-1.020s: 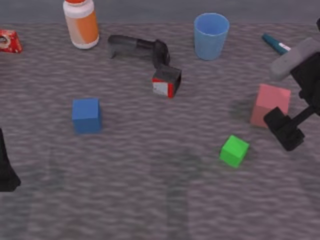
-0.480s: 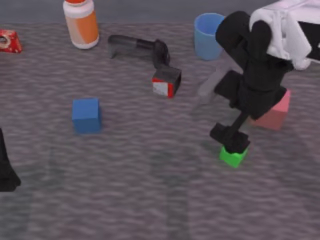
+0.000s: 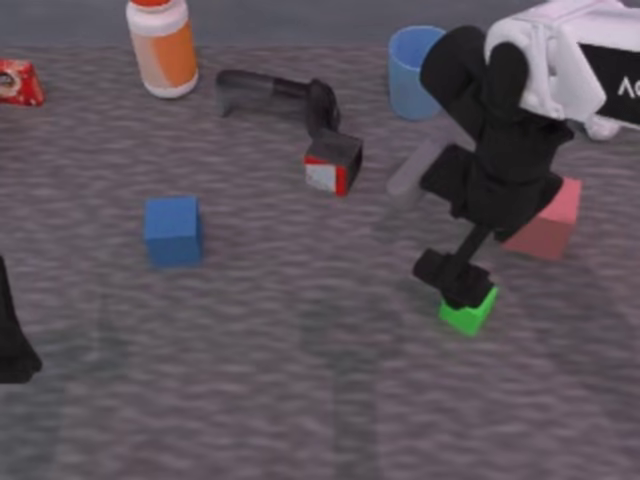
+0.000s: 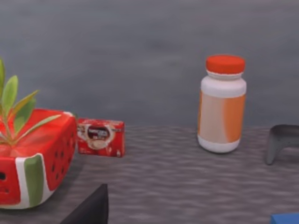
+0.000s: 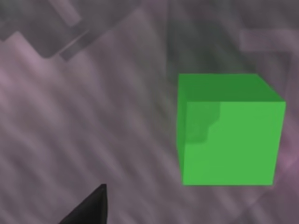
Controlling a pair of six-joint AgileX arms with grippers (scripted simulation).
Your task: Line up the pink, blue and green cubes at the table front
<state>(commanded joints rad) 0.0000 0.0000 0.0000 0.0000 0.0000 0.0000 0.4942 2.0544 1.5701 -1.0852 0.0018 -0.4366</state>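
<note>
The green cube (image 3: 468, 310) is found on the bench (image 3: 300, 400) right of centre, toward the front. Its upper far corner is overlapped in the top view by the right pincer (image 3: 455, 280), which is poised directly over it. Whether that pincer is open or closed cannot be told, and no grip on the cube can be confirmed; in the right wrist view the green cube (image 5: 229, 130) is seen resting on the bench surface with only a dark fingertip (image 5: 88, 207) showing well apart from it.

The pink cube (image 3: 548, 225) is set just behind and to the right of the green one, partly hidden by the right arm. The blue cube (image 3: 173, 230) lies well apart on the left half of the bench.

Near the centre, behind the cubes, a small red, white and black box (image 3: 332, 165) is placed, with a dark grey bent tool (image 3: 275, 95) just behind it. A light blue cup (image 3: 412, 70) stands at the back, partly covered by the right arm. An orange and white bottle (image 3: 162, 45) stands at the back left, and a small red carton (image 3: 20, 82) lies at the far left edge.

The left pincer (image 3: 15, 350) is parked at the left edge of the bench; its opening cannot be told. In the left wrist view a watermelon-patterned planter (image 4: 32, 158) is shown beside the carton.
</note>
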